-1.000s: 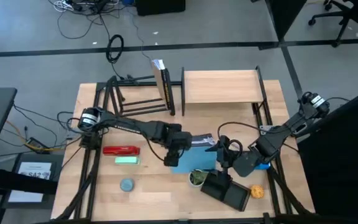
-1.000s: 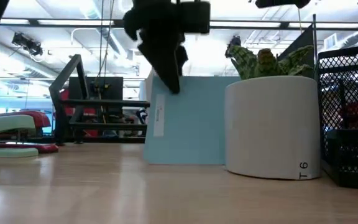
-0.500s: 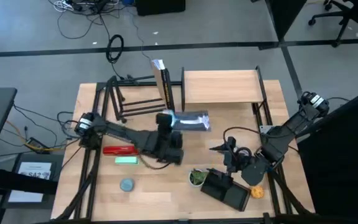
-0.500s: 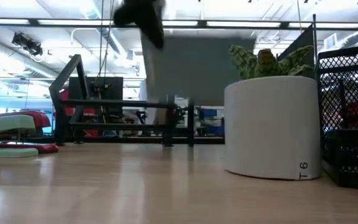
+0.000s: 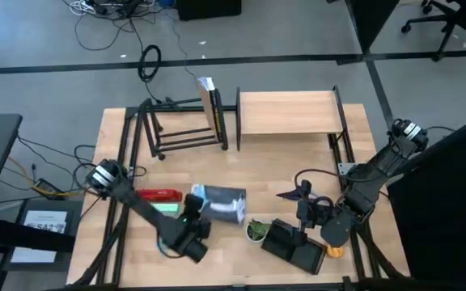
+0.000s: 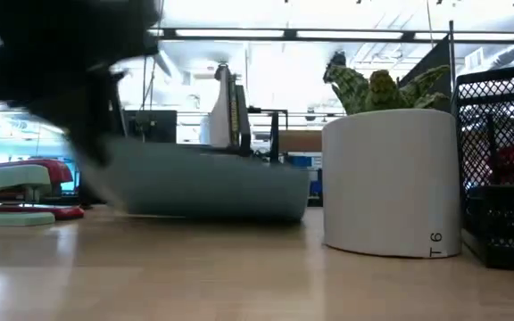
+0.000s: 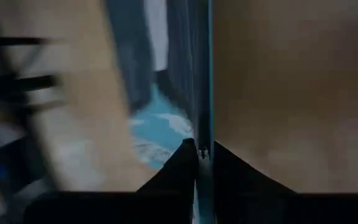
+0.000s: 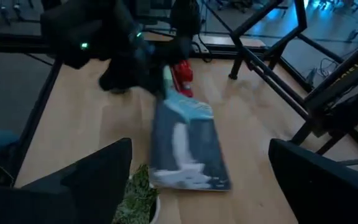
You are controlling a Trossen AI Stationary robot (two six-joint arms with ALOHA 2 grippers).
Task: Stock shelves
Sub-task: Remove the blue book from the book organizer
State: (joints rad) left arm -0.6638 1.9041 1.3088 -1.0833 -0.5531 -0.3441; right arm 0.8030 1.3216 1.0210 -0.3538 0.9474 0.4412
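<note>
At the lower centre of my wooden bench (image 5: 354, 121), my left tool (image 5: 194, 212) pinches a blue book (image 5: 219, 204), my right tool (image 5: 299, 191) spread wide beside the potted plant (image 5: 256, 231).

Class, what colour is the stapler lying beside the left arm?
Red, clearest in the high view: the stapler lies on the table.

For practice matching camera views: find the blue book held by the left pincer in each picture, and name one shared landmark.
High view: book at centre front.
Low view: grey-blue slab left of the pot.
Left wrist view: edge-on, above the pincer.
Right wrist view: centre.
Landmark: plant pot beside it.
</note>
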